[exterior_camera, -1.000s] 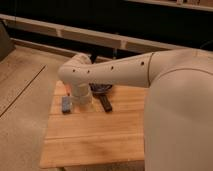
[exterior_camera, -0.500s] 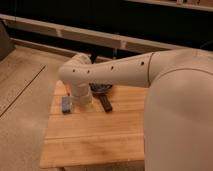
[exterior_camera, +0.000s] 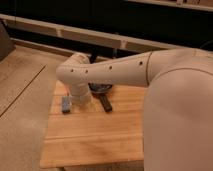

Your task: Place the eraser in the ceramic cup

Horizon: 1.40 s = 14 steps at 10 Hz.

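Note:
The eraser [exterior_camera: 105, 102] is a small black oblong lying on the wooden table [exterior_camera: 90, 135], just in front of a dark round bowl [exterior_camera: 100, 88]. My white arm [exterior_camera: 110, 72] reaches in from the right, bends at an elbow and drops a short link [exterior_camera: 80, 95] towards the table just left of the eraser. The gripper shows at the lower end of that link, partly open above the table. The ceramic cup is out of view.
A blue-grey rectangular block [exterior_camera: 66, 104] lies on the table left of the arm's lower link. My bulky white body [exterior_camera: 180, 120] fills the right side. Behind the table runs a dark wall with a pale ledge [exterior_camera: 90, 36]; beige floor lies to the left.

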Available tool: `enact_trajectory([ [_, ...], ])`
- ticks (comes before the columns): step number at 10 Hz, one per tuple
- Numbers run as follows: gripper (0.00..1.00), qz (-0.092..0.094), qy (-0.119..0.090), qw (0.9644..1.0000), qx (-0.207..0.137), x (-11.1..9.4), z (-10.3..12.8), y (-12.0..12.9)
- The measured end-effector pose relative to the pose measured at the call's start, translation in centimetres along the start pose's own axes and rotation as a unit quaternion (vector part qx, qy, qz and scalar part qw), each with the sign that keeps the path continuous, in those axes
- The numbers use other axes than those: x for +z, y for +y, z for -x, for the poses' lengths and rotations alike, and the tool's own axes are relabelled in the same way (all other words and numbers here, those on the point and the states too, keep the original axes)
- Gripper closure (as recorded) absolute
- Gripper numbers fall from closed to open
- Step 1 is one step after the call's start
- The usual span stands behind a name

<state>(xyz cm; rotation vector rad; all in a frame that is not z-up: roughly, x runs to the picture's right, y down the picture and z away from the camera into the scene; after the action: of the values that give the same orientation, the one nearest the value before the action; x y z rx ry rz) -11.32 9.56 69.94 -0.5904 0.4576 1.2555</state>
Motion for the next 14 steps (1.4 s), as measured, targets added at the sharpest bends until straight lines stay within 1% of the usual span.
enact_trajectory([
  [1,0.35,-0.001,-0.002,0.999,-0.045,-0.4,0.1,0.4],
  [2,0.35,0.002,-0.002,0.9963,-0.086,-0.8,0.0,0.8],
  [3,0.35,0.011,0.001,0.9876,-0.157,-1.3,-0.6,1.5],
  [4,0.35,0.017,0.004,0.9787,-0.204,-1.7,-1.1,2.0],
  [5,0.35,0.021,0.007,0.9708,-0.239,-1.9,-1.5,2.2],
  [6,0.35,0.026,0.009,0.9604,-0.277,-2.2,-1.9,2.6],
  [7,0.35,0.029,0.01,0.9547,-0.296,-2.4,-2.2,2.7],
  [8,0.35,0.03,0.011,0.9502,-0.31,-2.5,-2.3,2.8],
  [9,0.35,0.03,0.012,0.9488,-0.314,-2.5,-2.4,2.8],
  [10,0.35,0.029,0.011,0.9509,-0.308,-2.4,-2.1,2.5],
  [11,0.35,0.019,0.008,0.9598,-0.28,-2.1,-1.0,0.6],
  [12,0.35,0.01,0.004,0.9694,-0.245,-1.9,0.0,-1.4],
  [13,0.35,0.0,-0.008,0.9837,-0.18,-1.3,1.9,-4.8],
  [14,0.35,-0.005,-0.014,0.9887,-0.149,-0.9,2.7,-6.4],
])
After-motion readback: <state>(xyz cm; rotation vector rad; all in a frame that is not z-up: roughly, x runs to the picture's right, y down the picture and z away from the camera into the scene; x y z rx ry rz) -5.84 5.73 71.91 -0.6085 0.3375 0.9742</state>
